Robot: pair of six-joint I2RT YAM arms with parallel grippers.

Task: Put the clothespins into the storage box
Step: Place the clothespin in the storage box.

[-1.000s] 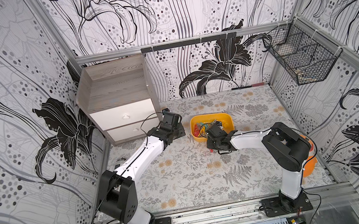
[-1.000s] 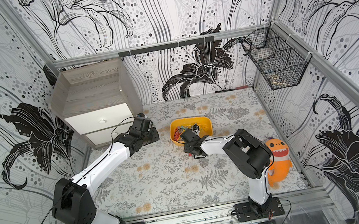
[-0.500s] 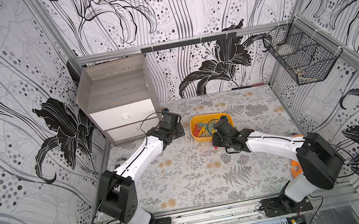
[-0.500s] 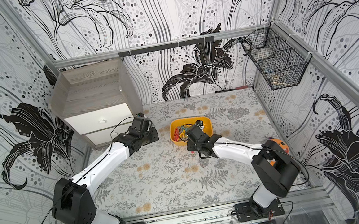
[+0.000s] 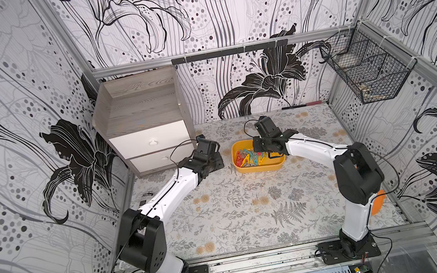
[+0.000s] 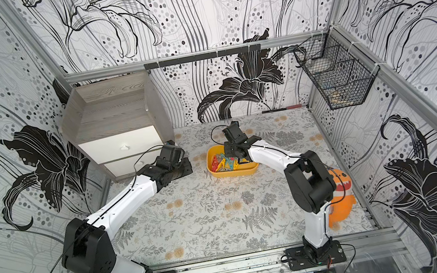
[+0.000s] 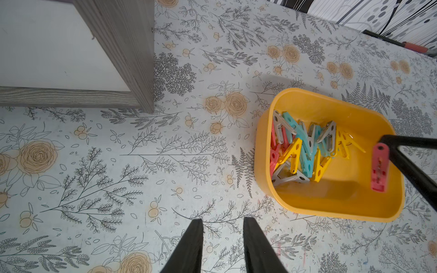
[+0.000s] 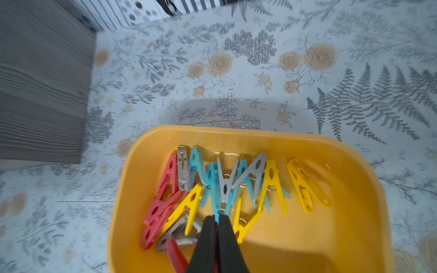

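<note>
Enclosure with walls [image 5: 218,6] papered in black-and-white lilies. A desk [image 5: 255,212] covered in a fern-and-rose print carries the scene. A grey wood cabinet [image 5: 144,117] with white drawers stands in the far left corner. A black wire basket [image 5: 368,77] hangs on the right wall. An orange plush toy [image 6: 340,197] sits at the desk's right edge, partly hidden by the right arm. The yellow-orange storage box [image 5: 259,168] rests on the desk to the right of the cabinet. The left gripper [image 7: 223,224] hangs over bare desk near the box, fingers parted and empty. The right gripper [image 8: 216,218] is poised over the box interior, clenched on a red-pink clothespin [image 7: 379,167]. The other clothespins [image 7: 305,151] lie heaped inside the box toward its cabinet-side end: yellow, teal, grey and red-pink.
</note>
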